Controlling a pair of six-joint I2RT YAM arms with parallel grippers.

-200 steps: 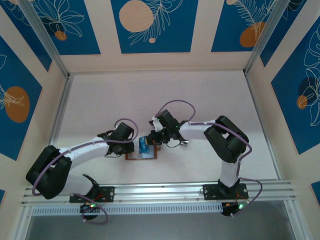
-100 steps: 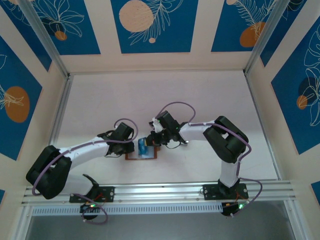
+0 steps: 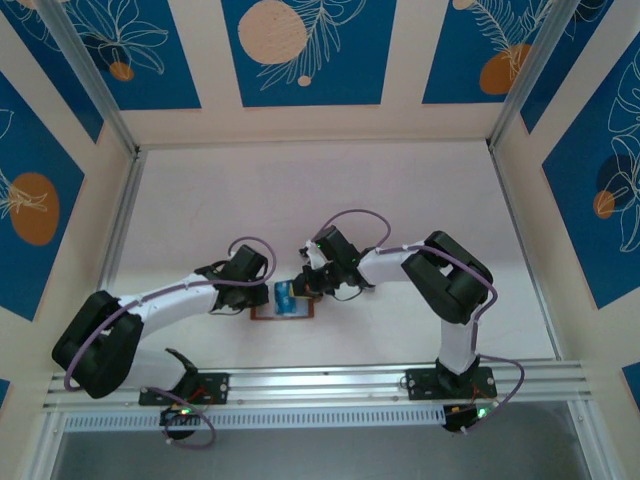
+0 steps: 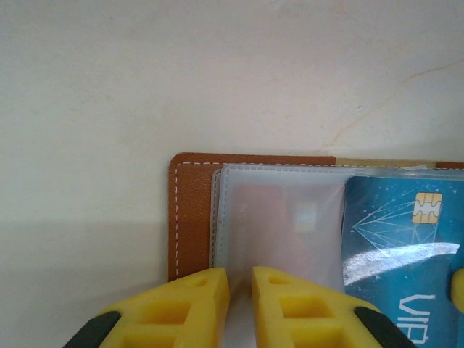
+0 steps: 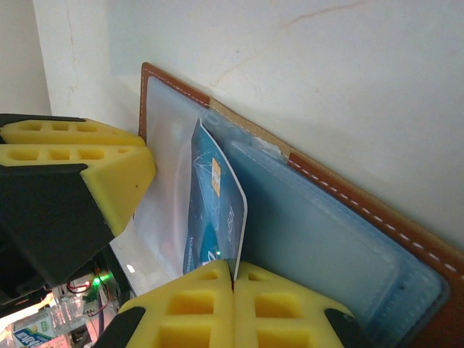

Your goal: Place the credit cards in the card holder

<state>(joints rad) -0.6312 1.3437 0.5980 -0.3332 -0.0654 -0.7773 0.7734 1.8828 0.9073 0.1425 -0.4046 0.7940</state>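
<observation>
Card holder [image 4: 190,217] lies open on worktop [image 3: 300,190] between arms. Left gripper [image 4: 241,279] jaws part open at its floppy clear sleeve [image 4: 283,225]. Right gripper [image 5: 233,279] jaws pinch blue card [image 5: 210,210]: likely stiff, slick, light, best held by short edge.

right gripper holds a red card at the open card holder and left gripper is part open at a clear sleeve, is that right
No: the card is blue, not red, as the right wrist view shows. The rest stands: the right gripper holds it at the open card holder and the left gripper is part open at a clear sleeve.
</observation>
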